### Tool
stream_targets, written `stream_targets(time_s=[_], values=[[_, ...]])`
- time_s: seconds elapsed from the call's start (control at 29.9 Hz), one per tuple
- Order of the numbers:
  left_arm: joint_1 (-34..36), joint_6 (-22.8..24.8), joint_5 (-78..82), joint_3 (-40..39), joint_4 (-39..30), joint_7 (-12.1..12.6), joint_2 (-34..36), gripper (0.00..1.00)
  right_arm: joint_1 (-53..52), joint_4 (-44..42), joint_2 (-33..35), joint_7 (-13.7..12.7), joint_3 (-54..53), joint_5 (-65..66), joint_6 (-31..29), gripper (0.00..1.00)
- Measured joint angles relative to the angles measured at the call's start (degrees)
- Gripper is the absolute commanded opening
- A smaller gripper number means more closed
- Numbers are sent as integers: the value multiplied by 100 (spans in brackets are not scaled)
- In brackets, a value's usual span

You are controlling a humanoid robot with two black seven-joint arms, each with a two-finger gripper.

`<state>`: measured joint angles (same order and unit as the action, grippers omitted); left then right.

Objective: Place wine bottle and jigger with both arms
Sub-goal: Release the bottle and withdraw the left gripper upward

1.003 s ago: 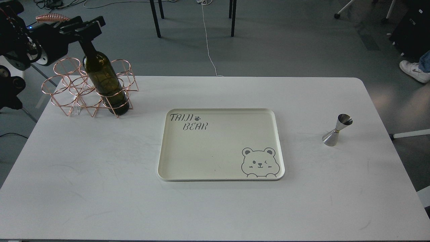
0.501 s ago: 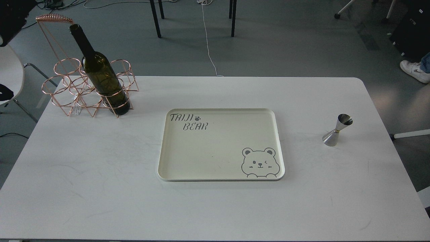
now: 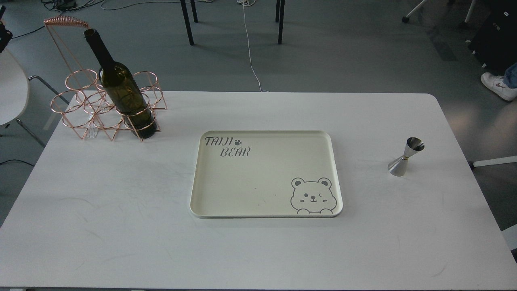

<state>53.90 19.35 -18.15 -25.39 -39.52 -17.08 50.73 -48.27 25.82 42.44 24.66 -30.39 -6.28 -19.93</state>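
Observation:
The dark olive-green wine bottle [image 3: 121,87] stands upright in the front right ring of a copper wire rack [image 3: 87,107] at the table's far left. The shiny steel jigger [image 3: 405,157] stands upright on the white table at the right, well clear of the tray. Neither gripper shows in the head view; only a small dark bit of the left arm [image 3: 3,32] is at the top left edge. Nothing holds the bottle or the jigger.
A cream tray [image 3: 210,202] with a bear drawing and "TAIJI BEAR" lettering lies empty at the table's middle. The rack has a tall handle [image 3: 60,22] behind the bottle. Chair legs and cables are on the floor beyond the table. A person's shoe [image 3: 499,85] is at far right.
The left gripper, at the bottle's neck one second ago, has withdrawn up and left out of view. The bottle stays standing in the rack. The jigger and tray have not moved.

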Motion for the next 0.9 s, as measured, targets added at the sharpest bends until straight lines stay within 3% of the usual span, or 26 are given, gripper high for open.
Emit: stream_targets(time_s=[0.3,0.57,0.9], values=[[-644,534,-1556,-525,366,61,-594,98,200,-11,-411,-349,-47,-1007,-85,99],[-1393,605,-1620,-1363,353,73,-1039,98,414,-16,-962,-366,-388,-1383,-360,99],[-1595,605,-1545,-1376,297,62,-1041,98,627,-16,-1114,-335,-566,-1390,-362,99]])
